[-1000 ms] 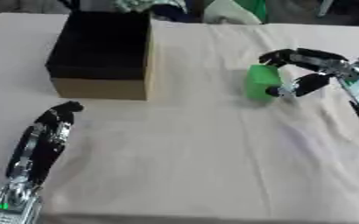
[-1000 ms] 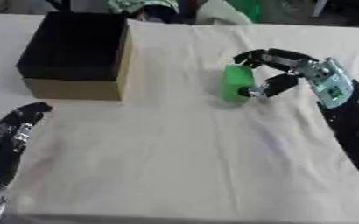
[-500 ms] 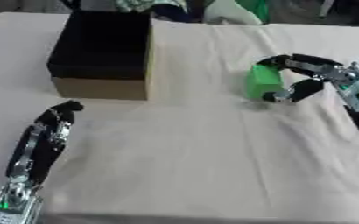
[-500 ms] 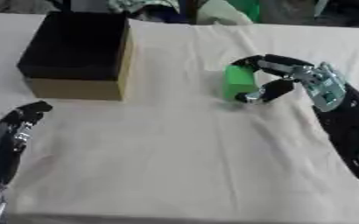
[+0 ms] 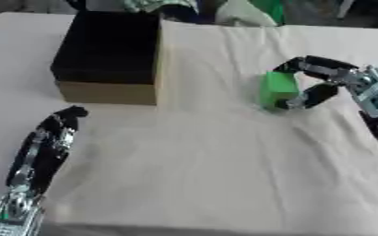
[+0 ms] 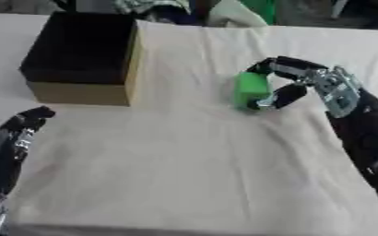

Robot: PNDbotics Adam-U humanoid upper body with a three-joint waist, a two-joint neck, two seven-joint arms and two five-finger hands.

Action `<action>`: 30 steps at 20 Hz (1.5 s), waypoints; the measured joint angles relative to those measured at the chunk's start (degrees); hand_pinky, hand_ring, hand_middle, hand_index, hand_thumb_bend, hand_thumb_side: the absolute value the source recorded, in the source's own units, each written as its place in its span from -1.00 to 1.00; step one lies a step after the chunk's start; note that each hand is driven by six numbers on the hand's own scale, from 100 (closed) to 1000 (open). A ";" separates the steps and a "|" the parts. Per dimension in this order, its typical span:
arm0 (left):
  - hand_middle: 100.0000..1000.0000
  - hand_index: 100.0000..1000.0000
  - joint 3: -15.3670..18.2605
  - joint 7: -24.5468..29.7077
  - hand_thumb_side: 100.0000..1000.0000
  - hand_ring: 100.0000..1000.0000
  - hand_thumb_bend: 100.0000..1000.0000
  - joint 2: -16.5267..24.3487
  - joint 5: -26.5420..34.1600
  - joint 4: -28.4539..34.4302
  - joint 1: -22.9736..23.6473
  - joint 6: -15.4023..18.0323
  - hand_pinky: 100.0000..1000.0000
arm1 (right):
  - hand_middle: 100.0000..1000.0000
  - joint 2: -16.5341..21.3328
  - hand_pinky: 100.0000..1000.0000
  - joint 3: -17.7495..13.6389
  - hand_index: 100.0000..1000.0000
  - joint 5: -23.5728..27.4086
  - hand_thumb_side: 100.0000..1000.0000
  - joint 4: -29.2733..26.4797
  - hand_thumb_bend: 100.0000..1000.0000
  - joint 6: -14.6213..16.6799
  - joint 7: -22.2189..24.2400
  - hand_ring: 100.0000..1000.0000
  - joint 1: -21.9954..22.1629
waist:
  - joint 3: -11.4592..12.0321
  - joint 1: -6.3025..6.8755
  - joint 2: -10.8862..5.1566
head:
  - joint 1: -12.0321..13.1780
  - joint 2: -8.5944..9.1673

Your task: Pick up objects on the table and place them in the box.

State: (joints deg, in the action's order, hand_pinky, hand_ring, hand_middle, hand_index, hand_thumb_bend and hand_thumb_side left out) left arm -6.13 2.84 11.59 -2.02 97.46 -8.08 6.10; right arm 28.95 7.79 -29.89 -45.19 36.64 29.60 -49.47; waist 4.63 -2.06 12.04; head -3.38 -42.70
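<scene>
A green block stands on the cloth at mid right. My right hand comes in from the right edge, fingers curled over the block's top and thumb under its near side, closing round it. The box, black inside with tan cardboard walls, sits at the upper left with its top open. My left hand lies at the lower left, fingers straight and pointing up the table, holding nothing.
A cream cloth covers the table, creased near the middle. Green and white clutter lies beyond the far edge, behind the box. Bare cloth lies between the block and the box.
The right hand at the green block has come down a little, and its fingers have curled closer round the block. The left hand has stayed put.
</scene>
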 measured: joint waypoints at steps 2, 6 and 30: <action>0.38 0.54 0.00 0.02 0.30 0.99 -1.00 0.00 0.00 0.00 0.00 -0.01 1.00 | -0.24 -0.02 0.55 -0.01 0.21 -0.38 -0.96 -0.14 -0.55 1.33 -1.33 0.34 -0.05 | -0.01 0.00 0.00 | 0.00 0.00; 0.38 0.54 0.00 0.07 0.30 0.99 -1.00 0.00 0.00 -0.01 0.00 -0.06 1.00 | -0.49 -0.19 0.49 -0.01 -0.04 -0.90 -1.00 -0.42 -0.71 3.76 -3.76 0.19 -0.14 | -0.04 0.02 0.01 | 0.00 0.00; 0.38 0.54 -1.13 1.05 0.29 1.00 -1.00 0.00 0.00 -0.05 -0.01 0.26 1.00 | -0.53 -9.73 0.48 -2.94 -0.10 -2.83 -1.00 -2.21 -0.47 6.55 -6.55 0.15 -16.79 | 1.83 -0.11 -0.68 | -1.61 0.42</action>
State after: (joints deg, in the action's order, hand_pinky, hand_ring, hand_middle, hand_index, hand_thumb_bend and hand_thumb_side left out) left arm -7.26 3.89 11.59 -2.02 97.41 -8.09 6.35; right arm 19.23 4.85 -32.72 -47.40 43.19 23.05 -66.27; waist 6.46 -2.17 11.36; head -4.99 -42.28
